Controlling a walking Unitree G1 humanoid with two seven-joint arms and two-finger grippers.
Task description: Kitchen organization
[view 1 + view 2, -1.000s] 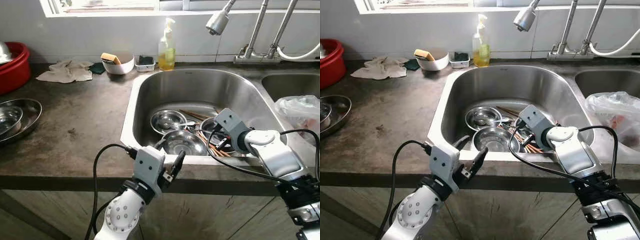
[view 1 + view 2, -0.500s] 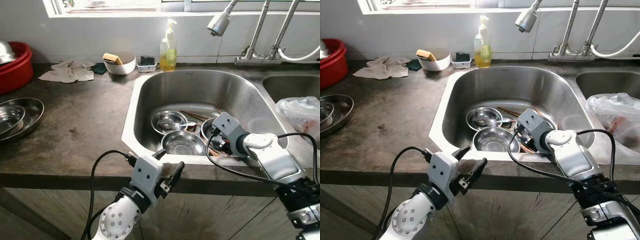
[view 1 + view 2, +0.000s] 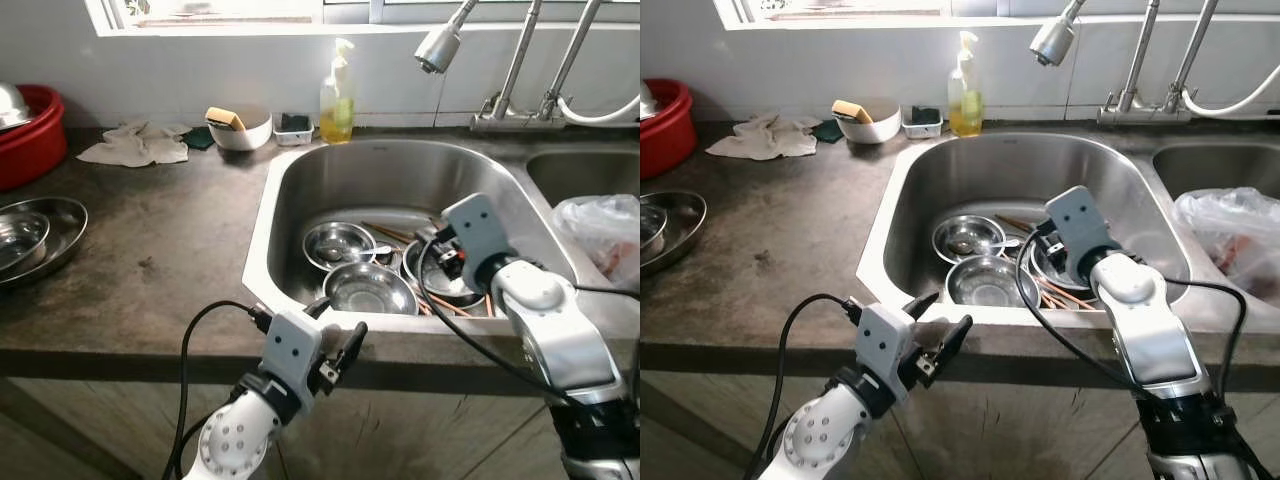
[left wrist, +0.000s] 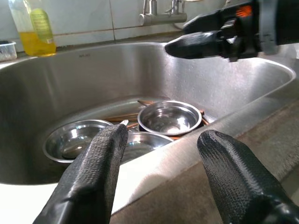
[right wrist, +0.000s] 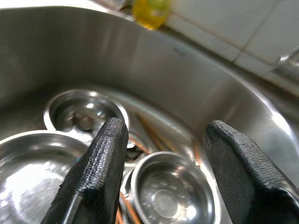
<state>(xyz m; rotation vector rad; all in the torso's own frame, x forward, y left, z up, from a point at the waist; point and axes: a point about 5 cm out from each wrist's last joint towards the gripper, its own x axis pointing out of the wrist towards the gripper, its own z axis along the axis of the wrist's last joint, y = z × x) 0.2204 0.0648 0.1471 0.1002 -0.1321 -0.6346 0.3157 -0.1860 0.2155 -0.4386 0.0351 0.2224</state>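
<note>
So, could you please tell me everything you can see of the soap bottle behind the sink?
The soap bottle is clear plastic with a pale pump head on top, holding yellow liquid in its lower part. It stands upright on the dark counter at the back rim of the sink, against the tiled wall under the window, beside a small white tray.

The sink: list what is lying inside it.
In the sink: three steel bowls, a spoon in the far one, and brown chopsticks partly hidden beneath them. The open right claw hangs above.
</note>
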